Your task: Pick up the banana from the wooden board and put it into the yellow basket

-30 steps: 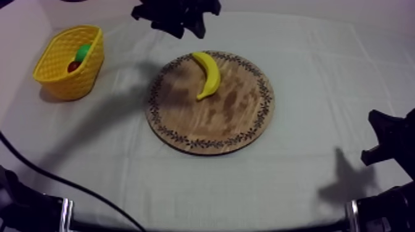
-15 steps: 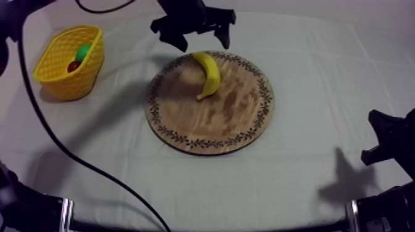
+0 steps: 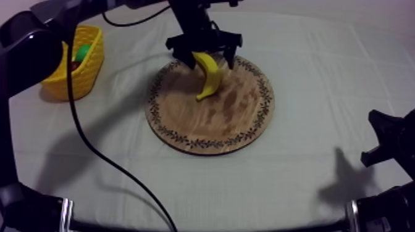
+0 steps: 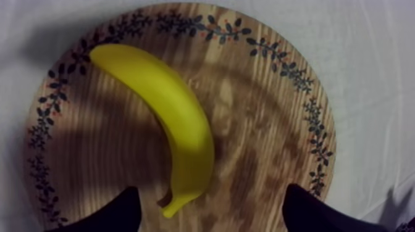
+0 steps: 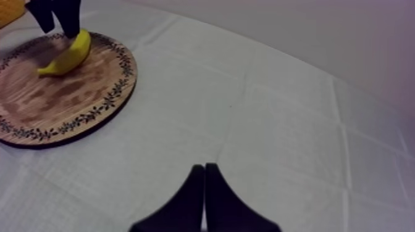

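And there's the left pincer (image 3: 202, 60) at the wooden board (image 3: 230, 120), spread wide, a black finger on each side of the banana (image 3: 210, 79) — it hangs above the end of the fruit that points in toward the board's middle. The banana lies flat on the wood, its other end lying by the board's far edge. From above I cannot tell whether the fingers touch it. The left wrist view settles that: the fingers (image 4: 114, 215) stand well apart, the narrow end of the banana (image 4: 176, 120) lies between them, closer to one than the other, and bare wood shows on both sides, so nothing is gripped. Out at the far left of the worktop (image 3: 309, 191) sits the yellow basket (image 3: 65, 80), well apart from the board, a green fruit (image 3: 83, 52) inside, the left arm passing beside it. The right pincer (image 5: 204, 168) is pressed together into a narrow wedge, holding nothing, over bare cloth (image 5: 278, 123) — and its view gives the side angle the others lack: the banana (image 5: 67, 55) low on the board (image 5: 74, 102), the other arm's black fingers (image 5: 67, 13) above it. In the top view the right arm sits low at the right edge.
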`<state>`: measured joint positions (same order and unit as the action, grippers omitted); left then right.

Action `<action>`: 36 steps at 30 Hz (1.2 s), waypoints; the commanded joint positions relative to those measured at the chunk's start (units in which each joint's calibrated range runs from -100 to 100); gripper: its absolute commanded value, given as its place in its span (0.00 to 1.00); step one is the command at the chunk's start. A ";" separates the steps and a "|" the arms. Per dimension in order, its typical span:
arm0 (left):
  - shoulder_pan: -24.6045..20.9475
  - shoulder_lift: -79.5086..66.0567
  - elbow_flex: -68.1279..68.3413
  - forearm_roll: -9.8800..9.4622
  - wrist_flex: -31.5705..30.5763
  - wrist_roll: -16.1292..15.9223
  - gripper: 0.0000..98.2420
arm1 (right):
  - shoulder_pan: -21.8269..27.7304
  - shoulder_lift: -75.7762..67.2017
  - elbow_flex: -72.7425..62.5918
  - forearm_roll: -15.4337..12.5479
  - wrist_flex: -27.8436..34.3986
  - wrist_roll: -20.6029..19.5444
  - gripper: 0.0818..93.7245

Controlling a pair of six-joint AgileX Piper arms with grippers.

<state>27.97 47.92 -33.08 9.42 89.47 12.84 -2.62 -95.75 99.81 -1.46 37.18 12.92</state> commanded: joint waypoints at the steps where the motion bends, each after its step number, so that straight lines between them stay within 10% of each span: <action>1: 0.00 2.22 -1.93 0.34 0.36 -0.21 0.85 | 0.01 0.00 -0.03 -0.03 -0.01 0.10 0.00; 15: -0.41 9.52 -6.43 2.11 2.11 -0.96 0.77 | 0.01 0.00 -0.03 -0.03 -0.01 0.09 0.00; 36: -0.58 11.67 -8.84 4.14 5.45 -0.32 0.30 | 0.01 0.00 -0.03 -0.03 -0.01 -1.86 0.00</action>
<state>27.35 59.94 -41.94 13.46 94.86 12.38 -2.62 -95.75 99.81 -1.46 37.18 11.20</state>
